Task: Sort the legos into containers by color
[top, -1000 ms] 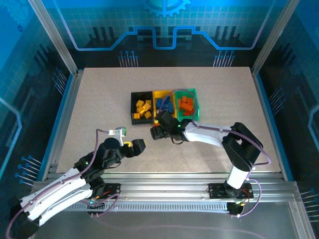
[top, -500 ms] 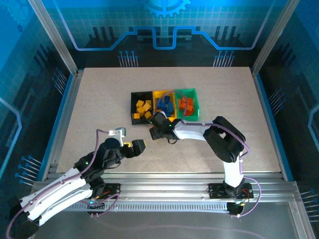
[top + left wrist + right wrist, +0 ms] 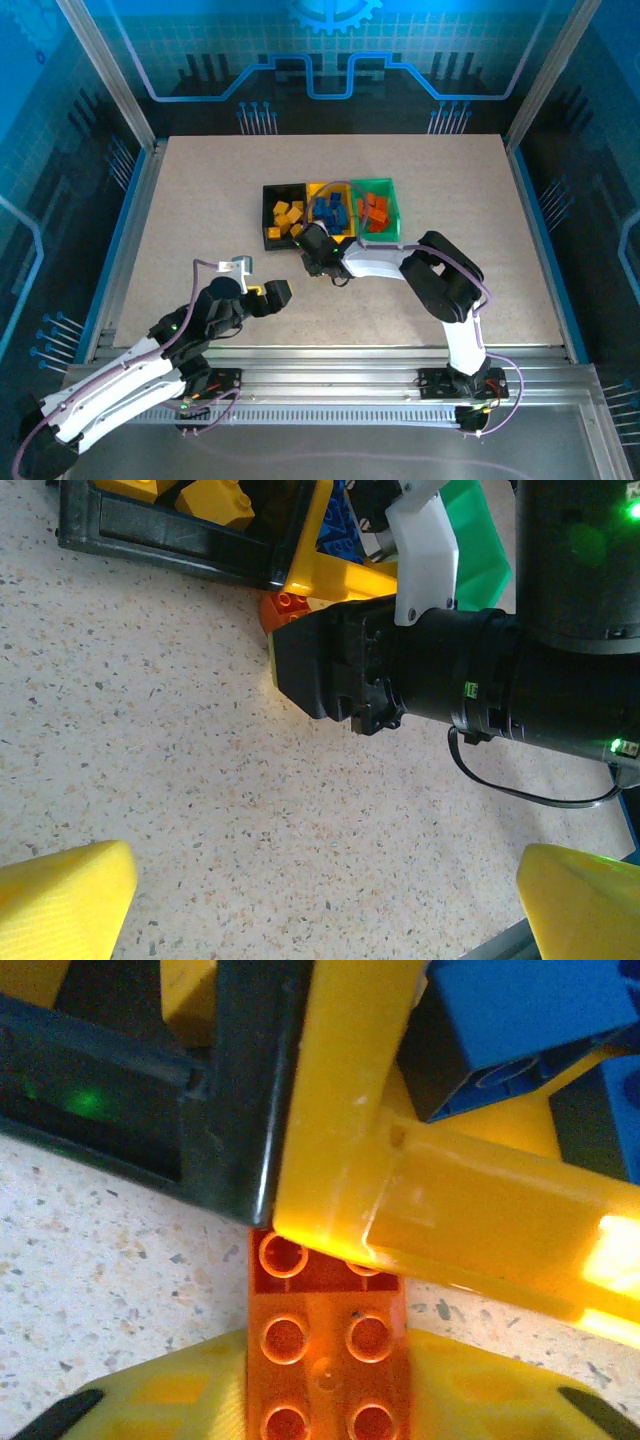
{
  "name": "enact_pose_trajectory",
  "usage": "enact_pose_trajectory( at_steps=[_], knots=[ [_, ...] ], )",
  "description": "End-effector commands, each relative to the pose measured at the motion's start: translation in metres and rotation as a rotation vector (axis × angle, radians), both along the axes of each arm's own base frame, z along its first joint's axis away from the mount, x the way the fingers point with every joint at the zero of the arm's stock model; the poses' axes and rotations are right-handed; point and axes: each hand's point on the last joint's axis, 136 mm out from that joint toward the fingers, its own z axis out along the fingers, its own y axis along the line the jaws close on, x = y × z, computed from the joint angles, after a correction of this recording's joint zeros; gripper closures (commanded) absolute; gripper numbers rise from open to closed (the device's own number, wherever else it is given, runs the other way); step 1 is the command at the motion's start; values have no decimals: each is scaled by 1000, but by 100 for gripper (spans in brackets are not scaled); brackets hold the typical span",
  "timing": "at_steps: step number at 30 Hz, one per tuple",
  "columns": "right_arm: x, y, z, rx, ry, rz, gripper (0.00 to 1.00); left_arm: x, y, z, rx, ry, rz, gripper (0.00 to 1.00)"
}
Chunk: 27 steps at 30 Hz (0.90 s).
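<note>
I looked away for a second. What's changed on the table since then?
The right gripper came down to the table by the near wall of the yellow bin, next to the black bin. It closed on an orange brick lying on the table at the corner where the two bins meet. The left gripper stayed open in place, and both bins look unmoved.

light: even, blue-tinted | shadows: soft | glare: yellow bin [image 3: 480,1210] rim | close-ups: slightly blurred
</note>
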Motion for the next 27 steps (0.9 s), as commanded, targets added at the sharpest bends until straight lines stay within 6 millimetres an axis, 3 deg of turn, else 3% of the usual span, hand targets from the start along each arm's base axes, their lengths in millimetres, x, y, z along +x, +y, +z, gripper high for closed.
enact_pose_trajectory(
  at_steps=[1,7,14,16,20,24,27],
  knots=[
    [-15,-5,3,4,5,8,66,2,0,8,-10,-21,9,1],
    [-56,-13,42,115,-14,44,70,2,1,5,-5,-14,12,1],
    [-78,-67,97,153,-107,-13,69,4,-1,3,-7,-12,15,1],
    [-73,-80,115,170,-132,-41,69,4,-1,2,-6,-11,14,1],
    [-41,-106,142,191,-155,-133,68,4,-2,2,-9,-9,13,1],
    [2,-124,141,161,-141,-222,67,4,-1,2,-9,-4,15,1],
    [36,-138,123,124,-76,-304,68,4,-2,2,-18,1,17,1]
  ],
)
